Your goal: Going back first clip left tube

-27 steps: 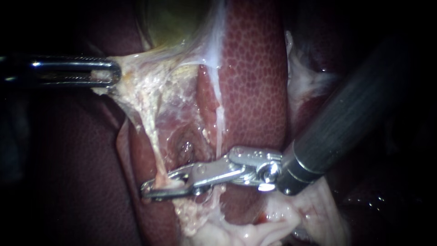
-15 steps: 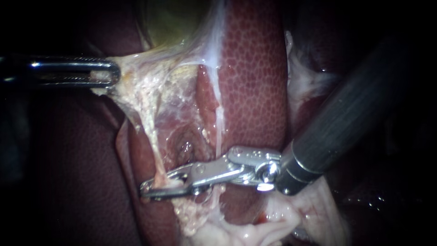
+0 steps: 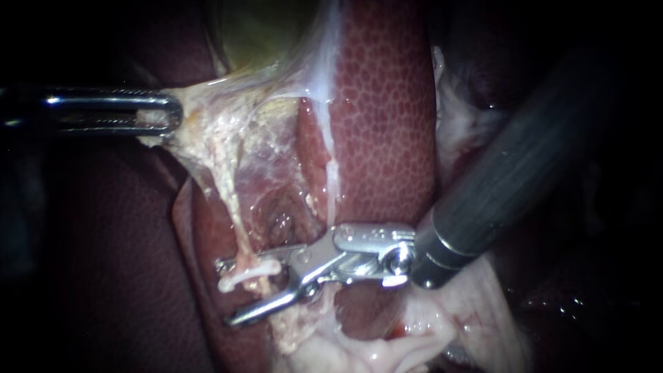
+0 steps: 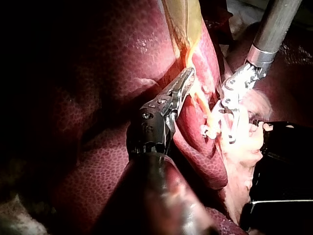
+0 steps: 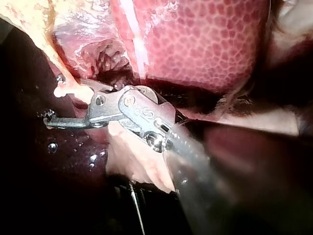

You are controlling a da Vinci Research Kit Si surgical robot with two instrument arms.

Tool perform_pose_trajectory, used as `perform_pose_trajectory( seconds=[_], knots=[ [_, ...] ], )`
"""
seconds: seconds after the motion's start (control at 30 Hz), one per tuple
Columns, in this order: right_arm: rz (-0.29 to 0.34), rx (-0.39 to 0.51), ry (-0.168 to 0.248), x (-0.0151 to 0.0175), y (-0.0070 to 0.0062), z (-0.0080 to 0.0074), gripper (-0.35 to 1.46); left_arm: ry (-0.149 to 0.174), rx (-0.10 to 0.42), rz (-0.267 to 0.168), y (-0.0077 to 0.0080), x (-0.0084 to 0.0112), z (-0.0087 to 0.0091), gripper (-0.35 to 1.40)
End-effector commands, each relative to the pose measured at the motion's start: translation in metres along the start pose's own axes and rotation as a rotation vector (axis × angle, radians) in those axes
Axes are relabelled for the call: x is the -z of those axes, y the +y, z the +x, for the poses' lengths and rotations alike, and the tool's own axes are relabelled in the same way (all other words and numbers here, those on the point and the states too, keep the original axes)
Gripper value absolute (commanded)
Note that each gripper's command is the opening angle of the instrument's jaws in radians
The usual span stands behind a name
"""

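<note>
Clip [image 3: 250, 271], pale and curved, is seen set across the left tube [image 3: 231, 214] near the lower edge of the liver [image 3: 387, 103], between the parted jaws of the right instrument [image 3: 228, 293]. The liver's mottled red surface is spread across the middle of the endoscope view, and the yellow-green gallbladder [image 3: 262, 31] is lodged against its upper edge. Ragged whitish tissue [image 3: 228, 138] is stretched from the gallbladder's lower end towards the liver's left edge.

The right instrument's dark shaft is brought in from the upper right. Its metal jaws are held wide, one just above the clip and one below it. The clip is close against the upper jaw, though contact cannot be made out, and the lower jaw is clear of it.

The left instrument [image 3: 166, 112] is brought in level from the left. Its slotted jaws are closed on a fold of the whitish tissue, which is drawn taut. In the left wrist view the same grip is shown, with the right instrument's open jaws just beside it.

The left tube is shown as a thin pale strand running down from the held tissue to the clip. A second pale strand [image 3: 333, 179] is laid down the liver's face, apart from the clip.
</note>
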Motion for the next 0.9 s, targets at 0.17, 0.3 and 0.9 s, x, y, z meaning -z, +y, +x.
perform_pose_trajectory(
  seconds=[0.17, 0.3, 0.9],
  knots=[
    [-0.003, 0.016, 0.011, 0.0008, 0.001, 0.0002, 0.6, 0.0, 0.0, -0.001, -0.0001, 0.0, 0.0, -0.35],
    [-0.017, 0.023, 0.018, 0.002, 0.0017, 0.0007, 0.6, 0.0, 0.0, -0.001, -0.0001, 0.0, 0.0, -0.35],
    [-0.017, 0.058, 0.027, 0.0119, -0.0008, 0.0035, 0.6, 0.0, 0.0, 0.0, -0.0001, 0.0003, 0.0, -0.35]
  ],
)
